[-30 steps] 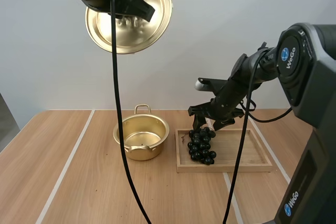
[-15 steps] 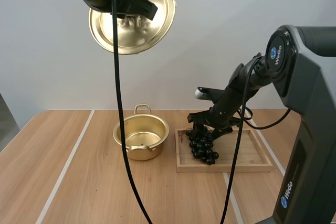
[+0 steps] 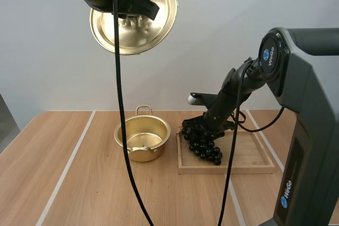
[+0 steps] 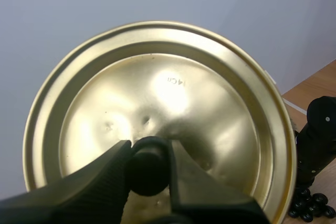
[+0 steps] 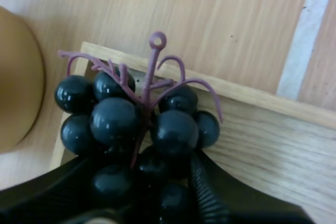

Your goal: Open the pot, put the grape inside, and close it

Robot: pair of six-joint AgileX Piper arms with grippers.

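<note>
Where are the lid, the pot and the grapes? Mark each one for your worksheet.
lid [image 3: 139,38], high view, on its shiny underside.
pot [image 3: 156,151], high view, on its front wall.
grapes [image 3: 204,145], high view, on the middle of the bunch.

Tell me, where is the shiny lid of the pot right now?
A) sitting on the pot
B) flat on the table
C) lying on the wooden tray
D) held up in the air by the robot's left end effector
D: the left end effector pinches the lid by its knob, high above the open pot.
</note>
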